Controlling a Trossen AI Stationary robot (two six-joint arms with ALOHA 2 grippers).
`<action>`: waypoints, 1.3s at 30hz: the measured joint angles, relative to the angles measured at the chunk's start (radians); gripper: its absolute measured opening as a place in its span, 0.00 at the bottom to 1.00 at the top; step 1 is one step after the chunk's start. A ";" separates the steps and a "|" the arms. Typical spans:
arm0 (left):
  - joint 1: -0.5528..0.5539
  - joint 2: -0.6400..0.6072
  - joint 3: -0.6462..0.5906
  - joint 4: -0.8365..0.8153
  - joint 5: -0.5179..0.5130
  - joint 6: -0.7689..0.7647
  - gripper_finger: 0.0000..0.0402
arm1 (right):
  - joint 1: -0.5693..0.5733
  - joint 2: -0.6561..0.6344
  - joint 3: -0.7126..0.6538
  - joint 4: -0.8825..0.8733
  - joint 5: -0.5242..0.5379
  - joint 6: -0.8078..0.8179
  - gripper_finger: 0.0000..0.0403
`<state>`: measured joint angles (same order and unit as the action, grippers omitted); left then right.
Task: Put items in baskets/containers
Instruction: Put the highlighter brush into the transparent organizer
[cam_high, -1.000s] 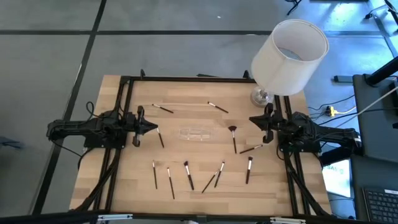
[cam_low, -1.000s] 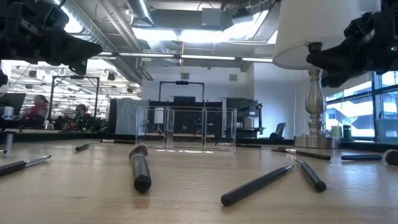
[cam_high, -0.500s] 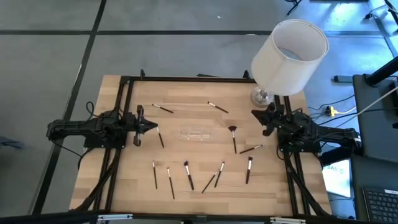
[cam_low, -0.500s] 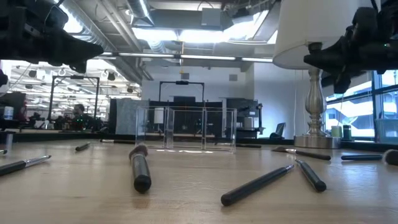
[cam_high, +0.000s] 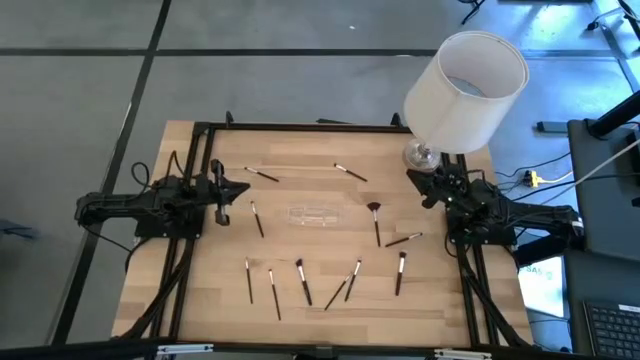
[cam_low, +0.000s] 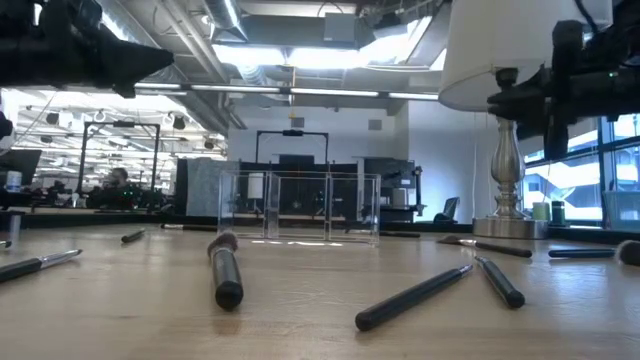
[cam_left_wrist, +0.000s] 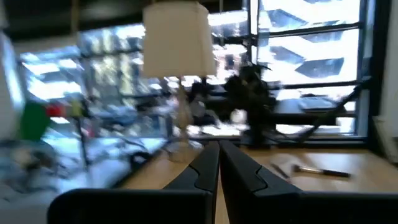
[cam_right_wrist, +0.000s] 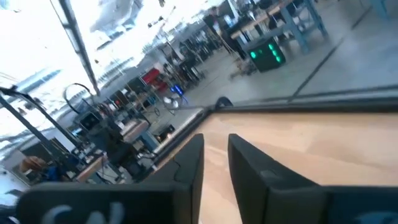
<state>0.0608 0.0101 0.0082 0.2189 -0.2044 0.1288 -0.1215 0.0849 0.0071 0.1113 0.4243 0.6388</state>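
Note:
Several thin dark makeup brushes lie flat and scattered on the wooden table (cam_high: 200, 290), for example one with a fan tip (cam_high: 376, 222), one near the left arm (cam_high: 256, 218) and a row near the front (cam_high: 303, 282). The clear plastic holder (cam_high: 317, 215) stands at the table's middle, also in the low view (cam_low: 298, 208). My left gripper (cam_high: 243, 188) hovers shut at the table's left side, pointing level toward the holder. My right gripper (cam_high: 412, 178) hovers slightly open at the right side, beside the lamp's base. Neither touches anything.
A big white lamp (cam_high: 465, 90) stands on its metal base (cam_high: 418, 155) at the table's far right corner, close to my right gripper. A black frame (cam_high: 300, 127) runs along the table's edges. Beyond the table lies an open workshop room.
My left gripper has risen and turned a little, shifting slightly toward the far edge. My right gripper has turned at about the same height and moved toward the far edge, nearer the lamp's base. Brushes and holder have stayed put.

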 joint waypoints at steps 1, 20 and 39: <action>0.000 0.000 0.000 0.010 -0.050 0.045 0.03 | 0.000 0.015 0.000 -0.007 0.000 0.012 0.21; 0.062 0.226 0.000 -0.017 -0.279 -0.280 0.01 | -0.064 0.522 0.052 0.080 -0.182 0.119 0.22; 0.057 0.591 0.020 0.168 -0.517 -0.652 0.01 | -0.064 0.694 0.086 0.091 0.038 -0.168 0.22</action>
<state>0.1181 0.6014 0.0284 0.3866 -0.7212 -0.5229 -0.1860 0.7794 0.0929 0.2021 0.4622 0.4712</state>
